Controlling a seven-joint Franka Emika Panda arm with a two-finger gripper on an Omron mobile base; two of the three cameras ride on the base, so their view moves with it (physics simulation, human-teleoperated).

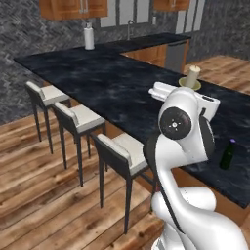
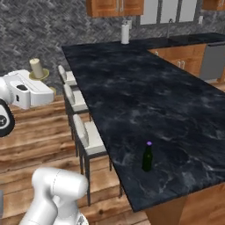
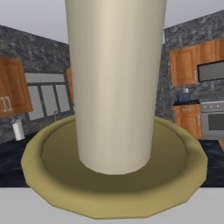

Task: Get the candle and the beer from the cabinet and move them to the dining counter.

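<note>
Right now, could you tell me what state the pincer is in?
Pincer: shut on the candle, carrying it by its holder.

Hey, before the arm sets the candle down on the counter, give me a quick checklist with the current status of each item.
1. Candle upright in its dish holder: ok, it stands straight in the hand view.
2. End effector shut on the candle holder: ok by the carried candle; the fingertips themselves are hidden.
3. Beer already on the dining counter: ok, standing upright near its near end.
4. Free counter space for the candle: ok, a wide bare black top lies beyond the beer.
5. Candle over the counter now: cannot tell; the two base views disagree.
6. Stools out of the way: ok, they stand along the counter's side, clear of the top.
</note>
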